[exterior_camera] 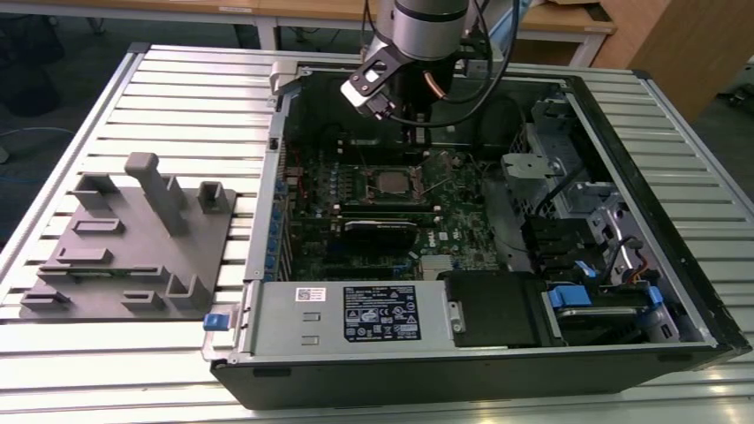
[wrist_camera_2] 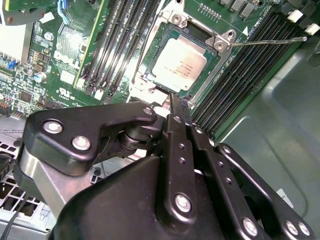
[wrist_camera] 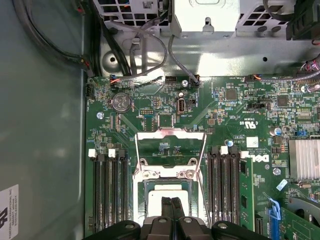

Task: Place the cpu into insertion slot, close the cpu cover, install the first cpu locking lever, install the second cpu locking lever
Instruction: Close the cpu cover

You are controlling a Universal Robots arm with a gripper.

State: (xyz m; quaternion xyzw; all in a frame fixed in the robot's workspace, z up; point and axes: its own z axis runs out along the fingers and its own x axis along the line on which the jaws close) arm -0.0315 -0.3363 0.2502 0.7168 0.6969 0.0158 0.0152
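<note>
We judge the first step done. The small flat square cpu with its dull silver-grey top (wrist_camera_2: 177, 62) lies seated in the square, silver-rimmed insertion slot (wrist_camera_2: 145, 86), a little above the middle of the exterior view, inside the open black computer case (exterior_camera: 471, 382). The thin silver square-frame cpu cover (wrist_camera: 171, 133) stands raised, so closing it is the step in hand. The black gripper (wrist_camera_2: 176, 101) hovers just beside the slot, its fingers pressed together on nothing. Closing calls, we think, for pushing the raised frame down flat over the chip. A thin wire locking lever (wrist_camera_2: 265, 41) juts free.
</note>
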